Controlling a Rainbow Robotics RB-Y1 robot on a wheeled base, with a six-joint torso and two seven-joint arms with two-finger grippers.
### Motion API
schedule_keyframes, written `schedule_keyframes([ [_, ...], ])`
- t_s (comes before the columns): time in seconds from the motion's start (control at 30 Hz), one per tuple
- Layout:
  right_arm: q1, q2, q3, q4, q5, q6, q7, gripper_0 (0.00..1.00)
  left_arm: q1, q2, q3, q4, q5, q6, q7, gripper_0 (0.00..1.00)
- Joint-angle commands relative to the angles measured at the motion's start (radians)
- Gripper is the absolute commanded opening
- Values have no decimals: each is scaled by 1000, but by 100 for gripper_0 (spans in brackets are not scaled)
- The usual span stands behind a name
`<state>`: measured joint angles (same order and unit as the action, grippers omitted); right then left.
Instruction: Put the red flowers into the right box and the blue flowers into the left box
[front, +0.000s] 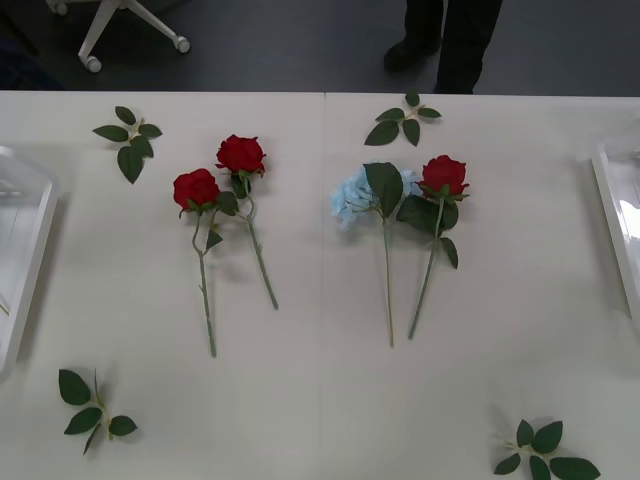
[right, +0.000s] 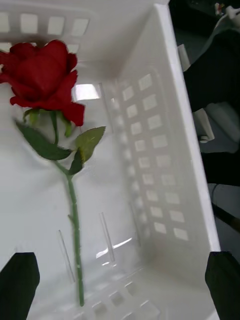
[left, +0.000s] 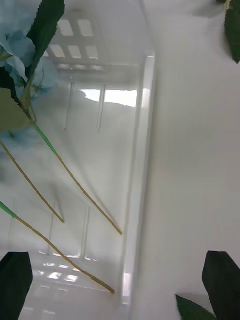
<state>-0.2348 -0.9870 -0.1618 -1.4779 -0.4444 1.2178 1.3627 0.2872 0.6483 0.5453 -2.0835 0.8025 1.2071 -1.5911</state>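
On the table lie three red flowers: two roses (front: 196, 188) (front: 240, 154) left of centre and a third (front: 444, 174) right of centre. A blue flower (front: 352, 195) lies next to that third rose, their leaves touching. The left box (front: 25, 250) sits at the table's left edge and the right box (front: 615, 215) at its right edge. My right gripper (right: 120, 282) hovers open over the right box (right: 150, 150), where one red rose (right: 42, 80) lies flat. My left gripper (left: 120, 292) hangs open over the left box's rim (left: 140, 165). Blue flowers (left: 20, 45) with tan stems lie inside that box.
Flowerless leaf sprigs lie near the table's corners: far left (front: 130, 140), far centre-right (front: 405, 120), near left (front: 90, 410) and near right (front: 545, 455). An office chair base (front: 130, 25) stands beyond the far edge. Bare table separates the flowers from both boxes.
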Motion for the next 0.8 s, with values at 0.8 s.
schedule_keyframes([
  [0.8,-162,372,-56,-409,-410,513,65,98,-568,-248,-432,129,-378,362,382,100],
])
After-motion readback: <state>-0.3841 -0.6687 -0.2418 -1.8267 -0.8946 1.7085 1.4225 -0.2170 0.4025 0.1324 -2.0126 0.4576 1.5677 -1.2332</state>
